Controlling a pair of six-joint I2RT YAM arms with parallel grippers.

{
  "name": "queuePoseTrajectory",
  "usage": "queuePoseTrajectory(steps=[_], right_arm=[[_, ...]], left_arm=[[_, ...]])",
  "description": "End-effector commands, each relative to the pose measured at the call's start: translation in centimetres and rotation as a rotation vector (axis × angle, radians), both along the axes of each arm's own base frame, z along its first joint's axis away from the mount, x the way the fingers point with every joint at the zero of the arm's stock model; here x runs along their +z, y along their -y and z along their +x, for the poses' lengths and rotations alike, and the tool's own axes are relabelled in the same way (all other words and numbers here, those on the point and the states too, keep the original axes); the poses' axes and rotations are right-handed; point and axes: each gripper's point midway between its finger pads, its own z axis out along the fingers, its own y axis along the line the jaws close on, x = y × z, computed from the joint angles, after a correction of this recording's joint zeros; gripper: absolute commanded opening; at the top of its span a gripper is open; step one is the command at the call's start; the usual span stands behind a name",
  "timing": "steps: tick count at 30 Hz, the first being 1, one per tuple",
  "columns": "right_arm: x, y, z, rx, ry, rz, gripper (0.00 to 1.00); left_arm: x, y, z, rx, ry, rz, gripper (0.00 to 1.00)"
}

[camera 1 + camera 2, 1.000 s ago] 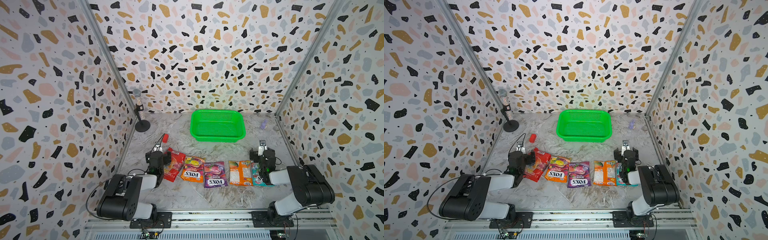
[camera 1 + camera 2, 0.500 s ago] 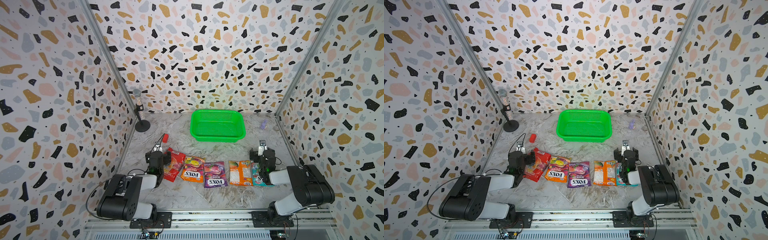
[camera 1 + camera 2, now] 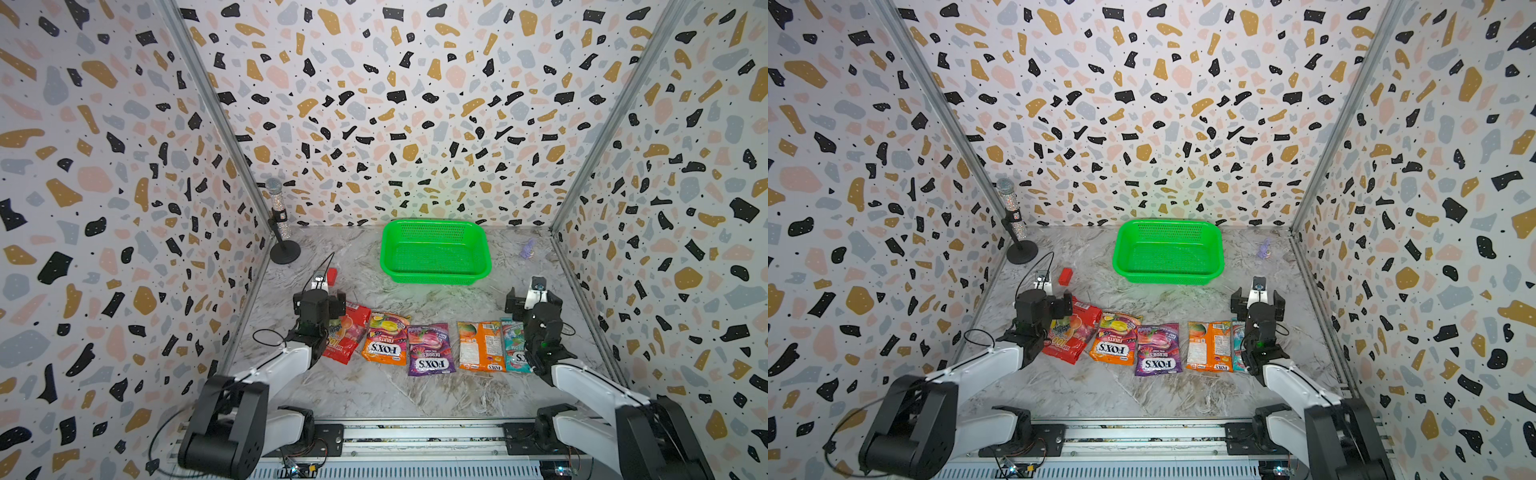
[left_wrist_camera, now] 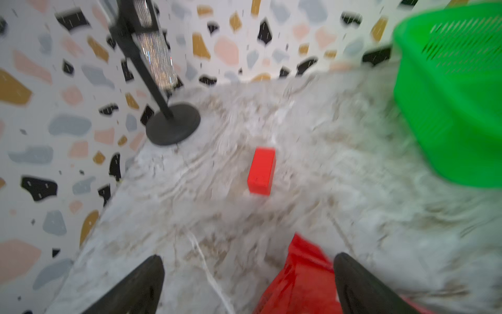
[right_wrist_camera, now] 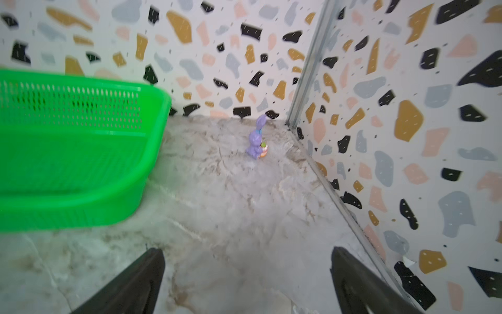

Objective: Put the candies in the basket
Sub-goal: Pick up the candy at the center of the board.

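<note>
Task status: no transfer is complete. The basket (image 3: 434, 278) stands empty at the far middle of the table (image 3: 374, 395), and all five candies lie flat in a row on the near half, well apart from it. From the left arm's side to the right arm's side the row reads: red bag (image 3: 351, 332), orange-yellow bag (image 3: 384, 338), purple bag (image 3: 428, 349), orange bag (image 3: 480, 345), teal bag (image 3: 513, 345). Five placements are therefore outstanding. The left gripper (image 4: 247, 257) has its jaws spread wide and holds nothing; in the left wrist view a corner of the red bag lies on the table between its fingers (image 4: 141, 282), and contact with the bag cannot be confirmed. The right gripper (image 5: 247, 251) is likewise fully spread and empty, with only bare table between its fingers; in both top views it sits at the far end of the teal bag. Legible print, upside down as the top views show it: "FOX'S" with "FRUITS" on the orange-yellow bag; "FOX'S" with "BERRIES" on the purple bag; a small "FOX'S" at the near edge of the orange bag, whose fine-print panel is too small to read; part of the same logo on the teal bag, half hidden by the right arm. The red bag carries large digits resembling "100"; the rest is unreadable. Non-task items: small red block (image 4: 261, 171), microphone stand (image 3: 279, 224), purple rabbit figure (image 5: 256, 141)
</note>
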Motion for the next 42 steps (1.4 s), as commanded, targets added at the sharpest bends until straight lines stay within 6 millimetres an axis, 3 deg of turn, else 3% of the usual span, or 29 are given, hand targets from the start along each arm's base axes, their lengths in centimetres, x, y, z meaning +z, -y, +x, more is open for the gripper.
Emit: queuePoseTrajectory(steps=[1,4,6,9,12,14,18,22,25,32,39,42], right_arm=[[0.1,0.6,-2.0,-0.095,-0.190,0.183,1.00],[-0.7,1.4,-4.0,-0.217,-0.283,0.332,1.00],[-2.0,0.8,-4.7,-0.212,-0.330,0.416,1.00],[-2.1,-1.6,-4.6,-0.076,-0.396,0.460,1.00],[-2.3,-2.2,-5.8,-0.062,-0.514,0.456,1.00],[-2.6,-2.1,-7.0,-0.074,-0.601,0.431,1.00],[-4.6,-0.7,-9.7,-0.139,-0.710,0.361,1.00],[-7.7,-0.4,-11.9,-0.159,-0.796,0.344,1.00],[-9.5,-0.4,-12.6,-0.177,-0.845,0.353,1.00],[-12.5,-1.3,-11.8,-0.182,-0.920,0.399,1.00],[-17.4,-6.6,-10.8,-0.066,-0.983,0.678,1.00],[-18.2,-8.0,-10.3,-0.045,-0.993,0.665,0.98]], left_arm=[[5.5,3.6,-2.1,-0.085,0.072,-0.143,1.00],[8.8,6.6,-4.0,-0.142,0.146,-0.593,1.00],[9.6,9.5,-4.3,-0.213,0.138,-0.747,1.00],[9.2,15.5,-4.1,-0.391,0.031,-0.697,1.00],[5.0,19.4,-4.2,-0.498,-0.119,-0.607,1.00],[2.6,19.3,-3.8,-0.424,-0.168,-0.592,1.00],[3.2,18.8,-3.9,-0.388,-0.252,-0.542,1.00],[2.4,11.5,-4.5,-0.014,-0.259,-0.434,1.00],[2.8,9.6,-5.3,0.040,-0.221,-0.460,1.00],[0.9,5.3,-7.3,0.257,-0.115,-0.586,1.00],[0.7,6.1,-6.8,0.222,-0.112,-0.606,1.00],[0.3,7.0,-6.4,0.195,-0.150,-0.597,1.00]])
